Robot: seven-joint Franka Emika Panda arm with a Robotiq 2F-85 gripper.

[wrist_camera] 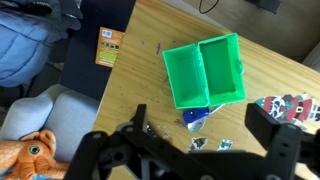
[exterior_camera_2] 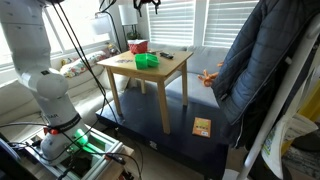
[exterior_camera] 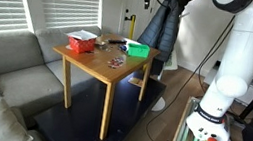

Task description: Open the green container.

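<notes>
1. The gripper (wrist_camera: 200, 135) hangs high above the table (wrist_camera: 150, 90), its two fingers (wrist_camera: 138, 122) spread wide with nothing between them.
2. In the wrist view the green container (wrist_camera: 205, 72) lies below the hand, just ahead of the fingertips and clear of them. In an exterior view it sits well beneath the hand.
3. It looks already open: two green halves lie side by side, hollow sides up, the lid apparently folded flat beside the box.
4. Judging from this, the opening is done and little or nothing is left.
5. The red container (exterior_camera: 80, 41) stands off to one side, well apart from the hand.
</notes>
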